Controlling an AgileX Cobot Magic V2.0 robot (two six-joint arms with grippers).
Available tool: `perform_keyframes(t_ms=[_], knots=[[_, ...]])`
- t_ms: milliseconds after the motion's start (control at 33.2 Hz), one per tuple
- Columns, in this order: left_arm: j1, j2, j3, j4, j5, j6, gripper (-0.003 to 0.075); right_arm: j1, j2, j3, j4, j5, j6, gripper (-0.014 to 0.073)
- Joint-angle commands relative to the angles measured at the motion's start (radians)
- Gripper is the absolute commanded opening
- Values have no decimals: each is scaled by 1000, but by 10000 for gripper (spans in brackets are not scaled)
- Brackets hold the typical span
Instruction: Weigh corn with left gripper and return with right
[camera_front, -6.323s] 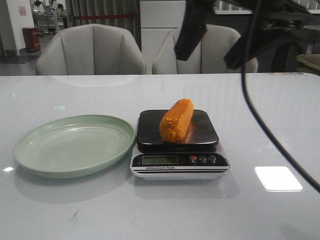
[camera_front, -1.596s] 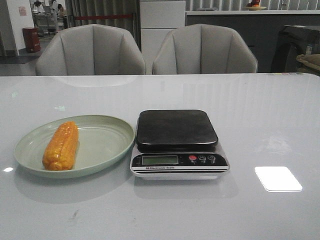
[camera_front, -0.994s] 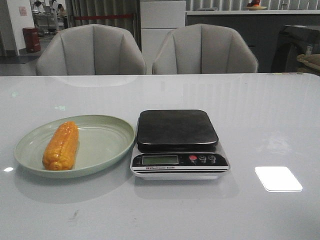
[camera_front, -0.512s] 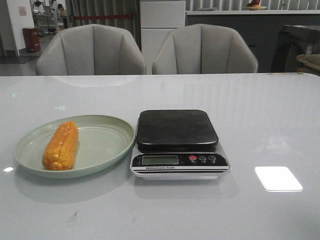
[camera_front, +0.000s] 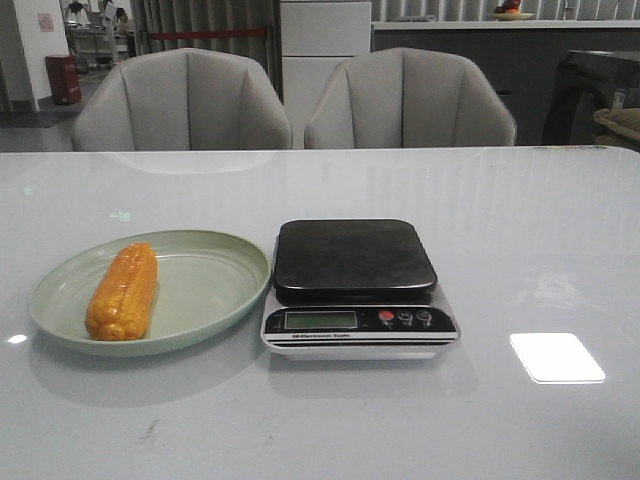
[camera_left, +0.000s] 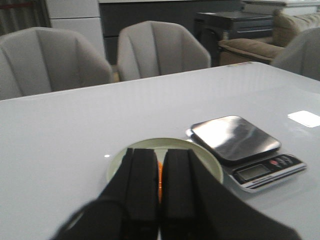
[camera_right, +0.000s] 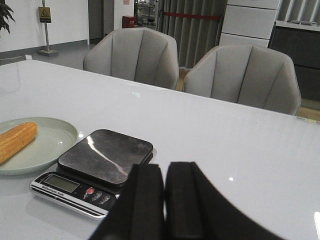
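Inspector: Grey padded chairs (camera_front: 180, 100) stand behind the glossy white table (camera_front: 540, 220). Note the stubby orange-yellow corn cob (camera_front: 123, 291): it lies lengthwise in the pale green round plate (camera_front: 215, 270), toward its left side, just beside the black-topped digital kitchen scale (camera_front: 356, 285). The scale's platform carries nothing.

Operator: And the two claws?

Inspector: Neither arm appears in the front view. In its own wrist view the black two-fingered left gripper (camera_left: 159, 186) has its fingers pressed together with only a thin slit between them, nothing pinched, held back from the plate. The black right gripper (camera_right: 164, 200) is likewise closed on nothing, well back from the scale.

Operator: So which step do you judge I am on?

Inspector: From how things lie, the finish. If the weighing is to be repeated, spread the left fingers first, come down across the cob's middle, not its ends, and close gently so it does not roll. Lift clear of the plate's rim, then set it flat on the platform's centre.
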Motion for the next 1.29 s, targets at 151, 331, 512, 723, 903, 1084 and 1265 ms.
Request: perform_keyframes(t_ms=[151,331,512,723,903,1084,1265], knots=[[204,0,171,1,-338,-1,115,-5,21,-28,-10,-73,-5,176],[328,-21,236,1,-373,-1,115,-5,20,-28,-10,-73,-5,176],[408,-21,238,-1,-374,-1,115,-5,20,-28,-10,-73,-5,176],[362,-21,238,-1,-374,-1,115,-5,20,-28,-10,-73,-5,176],[356,-21,238,-1,-374,-1,115,-5,20,-28,-10,-73,-5,176],[356,-21,238,-1,-374,-1,115,-5,20,-28,-10,-73,-5,176],[356,-21,238,-1,-374,-1,115,-5,20,-28,-10,-73,-5,176]])
